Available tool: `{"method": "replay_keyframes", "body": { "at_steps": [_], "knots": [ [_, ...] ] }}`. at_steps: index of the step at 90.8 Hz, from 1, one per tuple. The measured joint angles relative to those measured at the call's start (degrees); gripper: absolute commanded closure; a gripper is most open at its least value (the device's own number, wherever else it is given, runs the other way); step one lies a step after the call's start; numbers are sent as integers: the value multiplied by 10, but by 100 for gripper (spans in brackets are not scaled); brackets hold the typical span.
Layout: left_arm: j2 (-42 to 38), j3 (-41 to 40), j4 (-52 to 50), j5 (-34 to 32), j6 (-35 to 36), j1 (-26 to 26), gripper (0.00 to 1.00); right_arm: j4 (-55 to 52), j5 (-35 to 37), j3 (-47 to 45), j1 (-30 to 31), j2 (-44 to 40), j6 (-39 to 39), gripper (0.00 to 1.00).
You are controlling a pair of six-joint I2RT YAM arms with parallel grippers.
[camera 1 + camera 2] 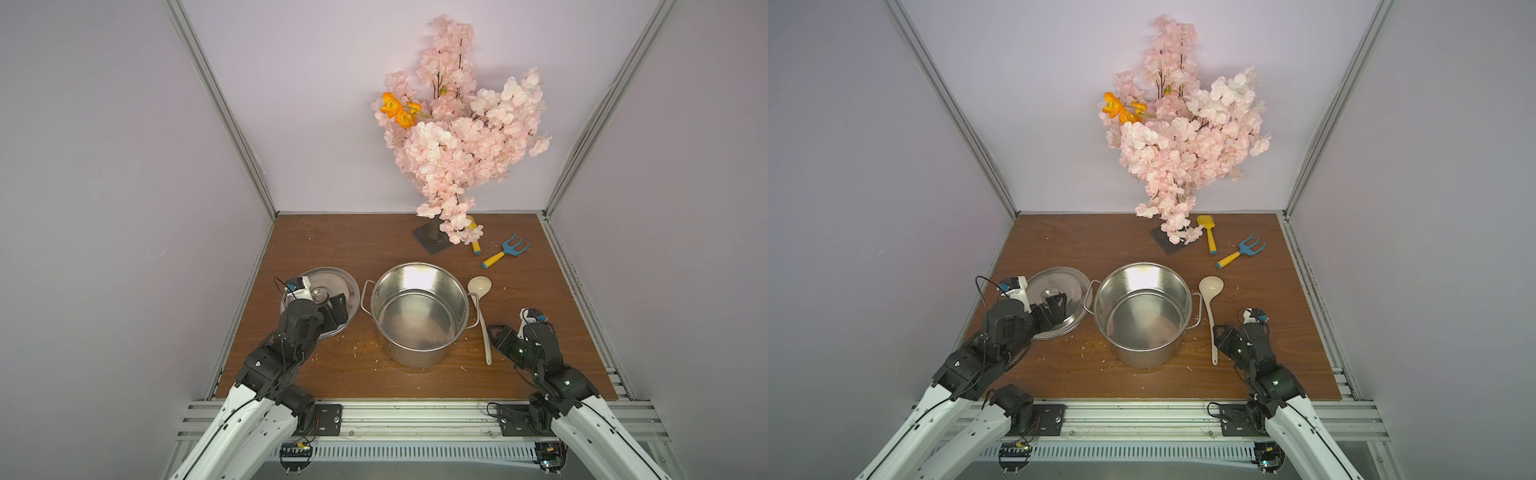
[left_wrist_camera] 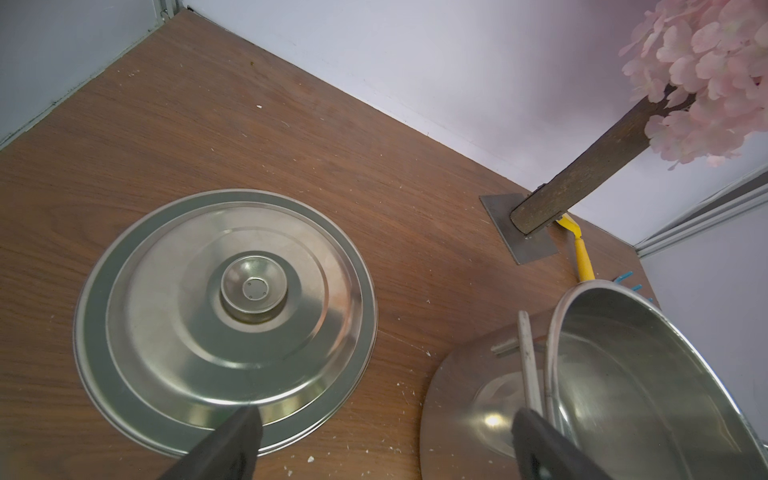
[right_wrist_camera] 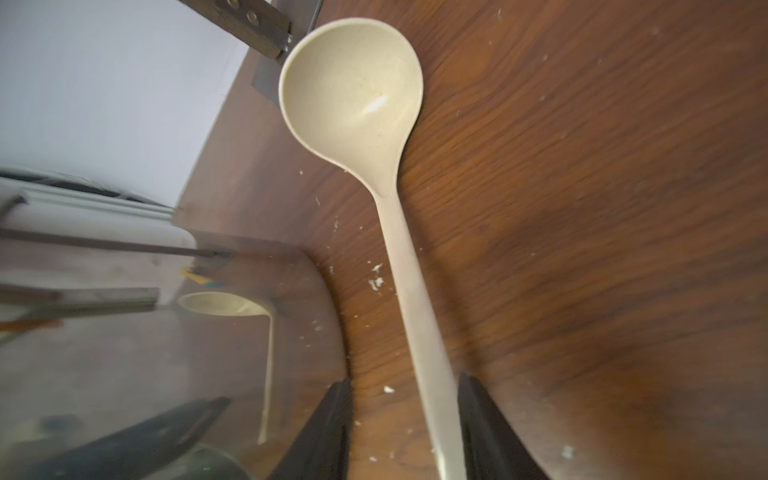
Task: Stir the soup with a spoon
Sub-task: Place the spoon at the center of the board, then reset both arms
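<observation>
Right wrist view cuts the spoon (image 3: 405, 270) off mid-handle.

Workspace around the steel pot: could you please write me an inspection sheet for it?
Surface: brown wooden tabletop, white crumbs scattered.
Job's things: cream plastic ladle-like spoon lies flat beside the uncovered shiny steel stockpot.
Clutter: flat round steel lid, blue-pronged yellow-handled toy rake, yellow toy shovel, pink artificial blossom tree.
Grippers: left gripper open over lid; right gripper open astride spoon handle.
Cables: black cable loops at left wrist.
Surroundings: pale lilac walls, aluminium frame.
</observation>
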Motion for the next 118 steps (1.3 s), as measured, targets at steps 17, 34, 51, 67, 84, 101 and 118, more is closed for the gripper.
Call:
{"method": "replay_keyframes", "body": {
  "at_steps": [17,34,51,67,84,101,118],
  "knots": [
    [13,0,13,-5,-5,0,4,-26,48,53,-12,42,-27,12],
    [59,0,42,-34,-1,0,4,-23,119,105,-24,95,-47,1],
    [121,-20,128,-93,36,17,4,66,254,168,-31,177,-129,1],
    [175,-61,259,-99,81,131,4,250,362,107,-44,215,-251,1],
    [292,-148,481,-83,169,210,4,476,405,3,-72,299,-363,1],
    [453,-188,664,-76,252,217,4,679,375,-13,-99,463,-449,1],
    [525,-194,839,-23,303,221,4,843,309,15,-127,568,-509,1]
  ]
}}
